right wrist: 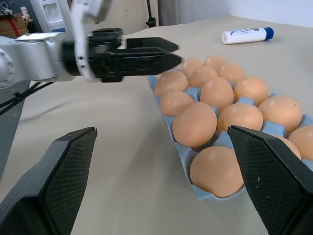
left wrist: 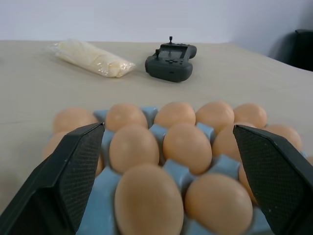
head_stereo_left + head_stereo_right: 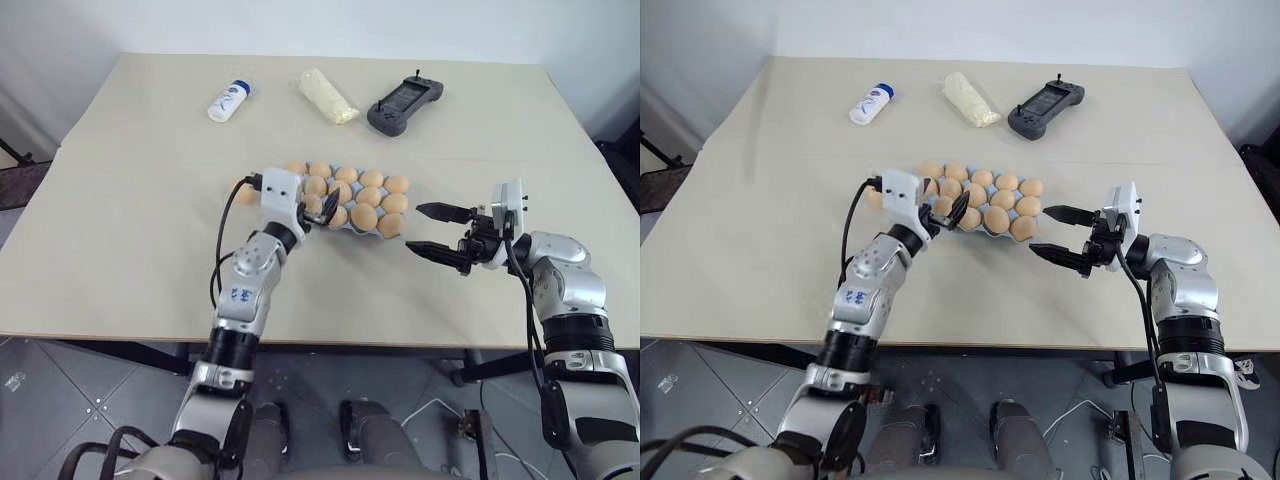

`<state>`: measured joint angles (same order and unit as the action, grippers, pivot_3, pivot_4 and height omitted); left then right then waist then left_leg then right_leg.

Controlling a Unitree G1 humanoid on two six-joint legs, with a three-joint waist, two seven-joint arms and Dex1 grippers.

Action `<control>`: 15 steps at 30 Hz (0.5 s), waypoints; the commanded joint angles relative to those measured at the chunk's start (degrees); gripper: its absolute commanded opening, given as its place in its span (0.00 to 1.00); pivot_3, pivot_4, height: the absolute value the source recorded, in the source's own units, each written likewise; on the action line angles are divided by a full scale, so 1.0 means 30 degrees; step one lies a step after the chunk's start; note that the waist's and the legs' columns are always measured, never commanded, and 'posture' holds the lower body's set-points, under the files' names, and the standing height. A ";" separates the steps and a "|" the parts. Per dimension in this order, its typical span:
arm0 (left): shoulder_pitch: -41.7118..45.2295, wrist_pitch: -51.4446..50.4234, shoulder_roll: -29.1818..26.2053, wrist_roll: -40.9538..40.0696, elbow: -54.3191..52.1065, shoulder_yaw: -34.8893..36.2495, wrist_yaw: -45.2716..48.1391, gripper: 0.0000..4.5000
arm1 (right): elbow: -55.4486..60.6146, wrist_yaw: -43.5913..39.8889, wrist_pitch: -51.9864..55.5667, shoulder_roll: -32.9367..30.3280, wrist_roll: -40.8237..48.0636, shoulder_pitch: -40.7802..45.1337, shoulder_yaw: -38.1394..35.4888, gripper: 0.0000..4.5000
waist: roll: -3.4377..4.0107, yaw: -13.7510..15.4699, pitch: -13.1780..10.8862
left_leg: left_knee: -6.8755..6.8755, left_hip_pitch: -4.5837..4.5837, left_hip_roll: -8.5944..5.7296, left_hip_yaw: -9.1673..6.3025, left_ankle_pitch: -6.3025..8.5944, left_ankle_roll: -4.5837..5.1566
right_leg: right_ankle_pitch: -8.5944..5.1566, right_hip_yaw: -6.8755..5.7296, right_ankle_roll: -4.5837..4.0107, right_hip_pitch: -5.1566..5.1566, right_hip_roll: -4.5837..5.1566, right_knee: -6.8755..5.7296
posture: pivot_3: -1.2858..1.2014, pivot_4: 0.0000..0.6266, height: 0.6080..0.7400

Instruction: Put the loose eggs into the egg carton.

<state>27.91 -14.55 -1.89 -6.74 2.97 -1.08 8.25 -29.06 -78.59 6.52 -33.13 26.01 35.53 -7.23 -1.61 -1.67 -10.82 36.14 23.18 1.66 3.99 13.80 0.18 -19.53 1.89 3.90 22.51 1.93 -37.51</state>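
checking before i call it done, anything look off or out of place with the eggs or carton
One thing stands out: a loose egg lies on the table just off the egg carton's left end, partly hidden behind the left gripper. The eggs in the carton sit upright in their cups; no cracks or spills show.

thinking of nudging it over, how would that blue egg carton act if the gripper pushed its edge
The egg carton looks like thin moulded pulp, so it would probably flex rather than slide stiffly. Filled with eggs, it is likely heavy enough to drag. The eggs sit high in shallow cups, so a sharp shove might jostle them.
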 commanded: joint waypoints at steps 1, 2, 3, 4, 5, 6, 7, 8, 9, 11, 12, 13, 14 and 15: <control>-0.3767 -0.1030 -0.0818 -0.1505 -0.5704 -0.0295 0.1528 1.00 | -0.0016 -0.0208 -0.0157 -0.0256 0.0221 0.0439 -0.0429 1.00 | 0.0004 -0.0087 0.0002 | -0.0007 -0.0002 0.0009 0.0007 0.0004 -0.0008 | 0.0000 0.0013 -0.0001 0.0000 -0.0006 0.0002 | 0.52 0.24 1.00; -0.4794 -0.1291 -0.1088 -0.1816 -0.6825 -0.0252 0.1801 1.00 | -0.0098 -0.0253 -0.0173 -0.0254 0.0209 0.0488 -0.0405 1.00 | 0.0004 -0.0062 0.0002 | -0.0019 -0.0015 0.0016 0.0019 0.0014 -0.0022 | 0.0000 0.0029 -0.0001 -0.0002 -0.0008 0.0006 | 0.52 0.24 1.00; -0.6056 -0.1521 -0.1455 -0.2259 -0.7946 0.0142 0.2062 1.00 | -0.0227 -0.0290 -0.0195 -0.0226 0.0174 0.0584 -0.0357 1.00 | 0.0004 -0.0019 0.0000 | -0.0019 -0.0016 0.0021 0.0019 0.0018 -0.0028 | -0.0002 0.0025 -0.0004 -0.0003 -0.0008 0.0007 | 0.52 0.24 1.00; -0.7084 -0.1576 -0.1827 -0.2491 -0.8733 0.0599 0.2211 1.00 | -0.0364 -0.0316 -0.0226 -0.0186 0.0134 0.0691 -0.0311 1.00 | 0.0004 -0.0019 0.0000 | -0.0012 -0.0011 0.0026 0.0013 0.0017 -0.0025 | -0.0005 0.0019 -0.0011 0.0004 -0.0013 0.0009 | 0.52 0.24 1.00; -0.7930 -0.1474 -0.2204 -0.2630 -0.9270 0.1070 0.2339 1.00 | -0.0518 -0.0353 -0.0260 -0.0139 0.0093 0.0805 -0.0269 1.00 | 0.0006 -0.0022 0.0000 | -0.0008 -0.0014 0.0027 0.0011 0.0017 -0.0023 | -0.0006 0.0022 -0.0018 0.0001 -0.0013 0.0007 | 0.52 0.24 1.00; -0.8406 -0.1414 -0.2457 -0.2720 -0.9562 0.1353 0.2389 1.00 | -0.0635 -0.0386 -0.0293 -0.0107 0.0063 0.0886 -0.0247 1.00 | 0.0005 -0.0020 0.0000 | -0.0006 -0.0021 0.0023 0.0012 0.0011 -0.0011 | -0.0003 0.0024 -0.0025 -0.0005 -0.0005 0.0003 | 0.52 0.24 1.00; -0.9029 -0.1315 -0.2864 -0.2940 -0.9803 0.1881 0.2622 1.00 | -0.0842 -0.0487 -0.0329 -0.0046 0.0011 0.1039 -0.0169 1.00 | 0.0005 0.0017 0.0000 | -0.0001 -0.0026 0.0025 0.0010 0.0004 -0.0001 | 0.0012 0.0020 -0.0051 -0.0015 -0.0005 0.0006 | 0.52 0.24 1.00; -0.9445 -0.1283 -0.3146 -0.3136 -0.9979 0.2227 0.2786 1.00 | -0.0994 -0.0566 -0.0357 -0.0006 -0.0027 0.1149 -0.0114 1.00 | 0.0005 0.0023 0.0000 | -0.0001 -0.0027 0.0020 0.0001 -0.0006 0.0003 | 0.0019 0.0009 -0.0063 -0.0021 0.0006 0.0006 | 0.52 0.24 1.00; -1.0068 -0.1269 -0.3517 -0.3447 -1.0225 0.2721 0.3085 1.00 | -0.1153 -0.0655 -0.0400 0.0043 -0.0073 0.1277 -0.0054 1.00 | 0.0005 0.0001 0.0000 | 0.0000 -0.0030 0.0017 0.0001 -0.0013 -0.0001 | 0.0030 0.0005 -0.0074 -0.0024 0.0014 0.0008 | 0.52 0.24 1.00; -1.1024 -0.1211 -0.4061 -0.3990 -1.0590 0.3506 0.3542 1.00 | -0.1420 -0.0758 -0.0479 0.0106 -0.0153 0.1489 -0.0015 1.00 | 0.0005 -0.0027 0.0000 | -0.0007 -0.0032 0.0010 0.0010 -0.0006 -0.0019 | 0.0046 0.0005 -0.0088 -0.0032 0.0039 0.0027 | 0.52 0.24 1.00; -1.1585 -0.1039 -0.4347 -0.4251 -1.0668 0.4261 0.3690 1.00 | -0.1535 -0.0835 -0.0525 0.0126 -0.0173 0.1587 -0.0024 1.00 | 0.0005 -0.0029 0.0000 | -0.0016 -0.0032 0.0002 0.0010 -0.0006 -0.0018 | 0.0046 0.0004 -0.0089 -0.0030 0.0055 0.0033 | 0.52 0.24 1.00; -1.2048 -0.1079 -0.4576 -0.4590 -1.0674 0.5123 0.3705 1.00 | -0.1655 -0.0915 -0.0567 0.0126 -0.0197 0.1674 -0.0033 1.00 | 0.0006 -0.0030 0.0000 | -0.0020 -0.0029 0.0001 0.0010 -0.0004 -0.0022 | 0.0046 0.0002 -0.0089 -0.0025 0.0063 0.0040 | 0.52 0.24 1.00; -1.2436 -0.0961 -0.4850 -0.4846 -1.0581 0.5935 0.3832 1.00 | -0.1777 -0.0972 -0.0599 0.0115 -0.0248 0.1754 -0.0021 1.00 | 0.0005 -0.0038 0.0000 | -0.0033 -0.0026 -0.0001 0.0010 -0.0003 -0.0021 | 0.0045 0.0000 -0.0091 -0.0022 0.0070 0.0053 | 0.52 0.24 1.00; -1.2680 -0.0861 -0.5087 -0.5020 -1.0471 0.6508 0.3971 1.00 | -0.1882 -0.1019 -0.0630 0.0112 -0.0293 0.1822 -0.0015 1.00 | 0.0005 -0.0055 0.0000 | -0.0044 -0.0024 -0.0001 0.0010 -0.0004 -0.0020 | 0.0043 -0.0003 -0.0095 -0.0016 0.0073 0.0061 | 0.52 0.24 1.00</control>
<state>-9.08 -18.68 -16.00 -19.92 -26.47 14.46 19.37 -34.58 -80.84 5.81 -32.50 24.79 39.63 -6.70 -1.59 -1.83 -10.82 35.97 23.12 1.67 4.02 13.78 0.13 -19.42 1.87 3.58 22.49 2.15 -37.33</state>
